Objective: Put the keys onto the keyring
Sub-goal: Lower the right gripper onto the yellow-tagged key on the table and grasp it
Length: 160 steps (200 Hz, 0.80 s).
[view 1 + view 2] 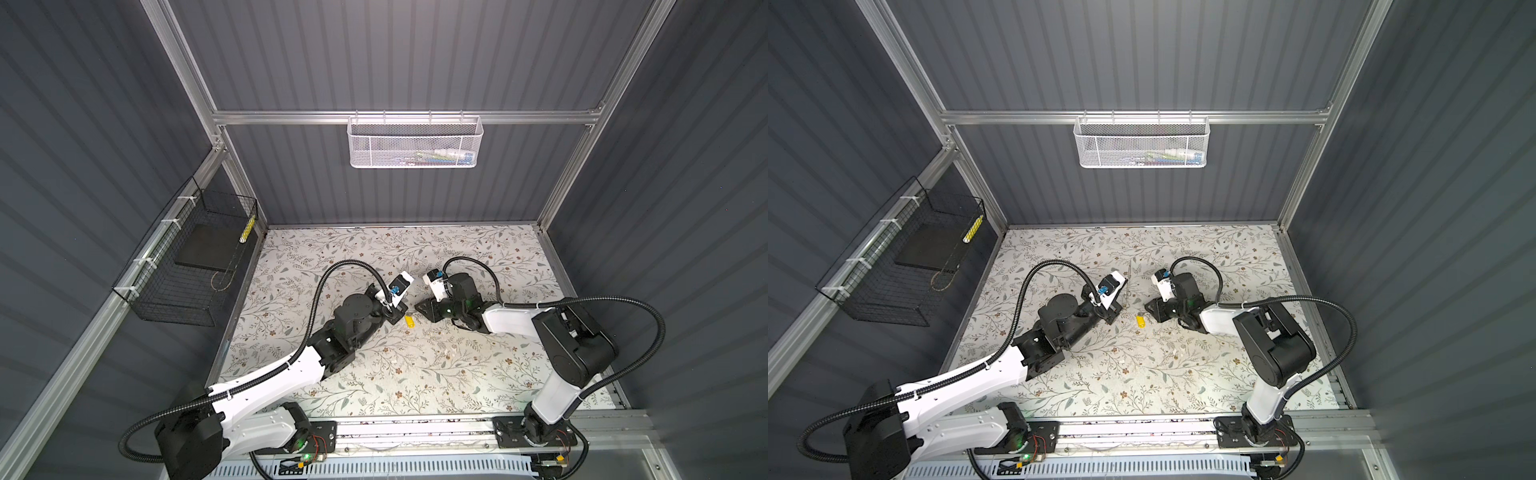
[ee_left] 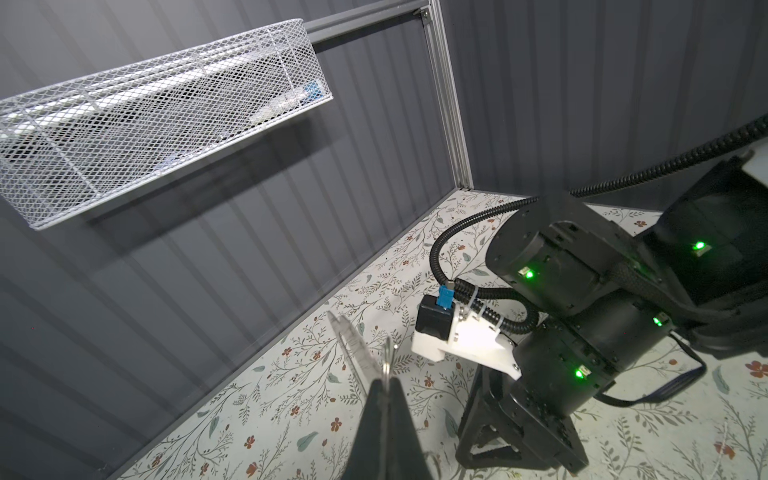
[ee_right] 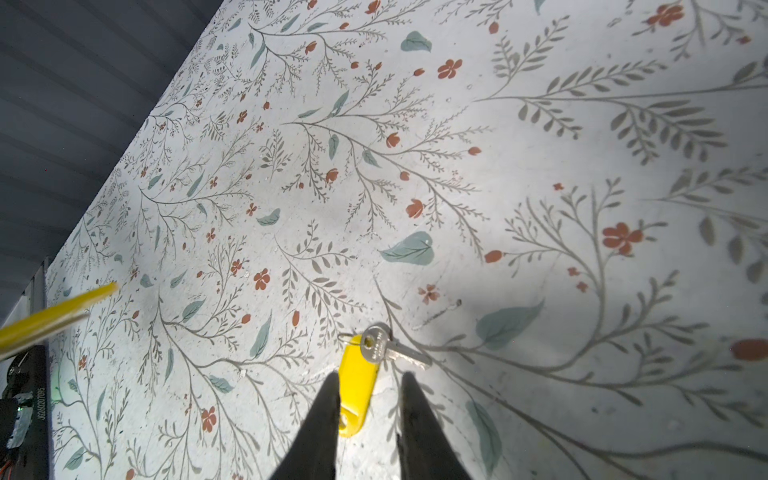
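Note:
A yellow key tag (image 1: 410,321) (image 1: 1140,321) lies flat on the floral table between the two grippers. In the right wrist view its silvery key (image 3: 376,345) rests over the tag's (image 3: 358,380) far end. My right gripper (image 3: 371,378) is open and low over the table, with its fingertips still short of the tag. My left gripper (image 2: 385,382) is shut on a thin flat piece seen edge-on, the keyring (image 2: 387,358). A blurred yellow strip (image 3: 54,316) crosses the edge of the right wrist view.
The right arm's wrist and camera mount (image 2: 465,340) sit just beyond the left gripper. A white mesh basket (image 1: 415,141) hangs on the back wall. A black wire basket (image 1: 187,266) hangs on the left wall. The arm bases stand on the front rail (image 1: 415,432).

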Motion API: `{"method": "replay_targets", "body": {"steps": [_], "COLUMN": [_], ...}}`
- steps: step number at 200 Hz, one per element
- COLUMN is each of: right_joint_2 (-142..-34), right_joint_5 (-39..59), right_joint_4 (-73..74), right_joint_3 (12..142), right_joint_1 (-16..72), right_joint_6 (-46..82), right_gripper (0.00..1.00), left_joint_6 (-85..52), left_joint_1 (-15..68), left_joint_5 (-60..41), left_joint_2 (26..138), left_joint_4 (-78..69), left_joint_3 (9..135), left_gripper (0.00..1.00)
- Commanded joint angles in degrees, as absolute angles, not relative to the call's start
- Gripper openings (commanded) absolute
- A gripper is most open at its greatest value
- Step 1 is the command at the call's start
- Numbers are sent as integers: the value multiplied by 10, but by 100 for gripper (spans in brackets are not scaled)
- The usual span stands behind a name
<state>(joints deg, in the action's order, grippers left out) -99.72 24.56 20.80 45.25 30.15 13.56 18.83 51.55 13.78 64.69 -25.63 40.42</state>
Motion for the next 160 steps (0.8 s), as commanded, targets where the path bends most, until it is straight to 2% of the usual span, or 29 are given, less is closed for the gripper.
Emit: {"method": "replay_targets", "body": {"steps": [1,160], "right_joint_2": [-1004,-1052], "right_joint_5": [239,172], "right_joint_4": [209,146], "right_joint_3": [466,517], "right_joint_1": [306,353], "right_joint_6": [121,71], "right_gripper": [26,32], "left_joint_6": [193,193], "left_joint_1": [508,494], "left_joint_5": [148,165], "left_joint_2": [631,566], "left_joint_4": [-263,-248], "left_joint_3": [398,359], "left_gripper": [0,0]}}
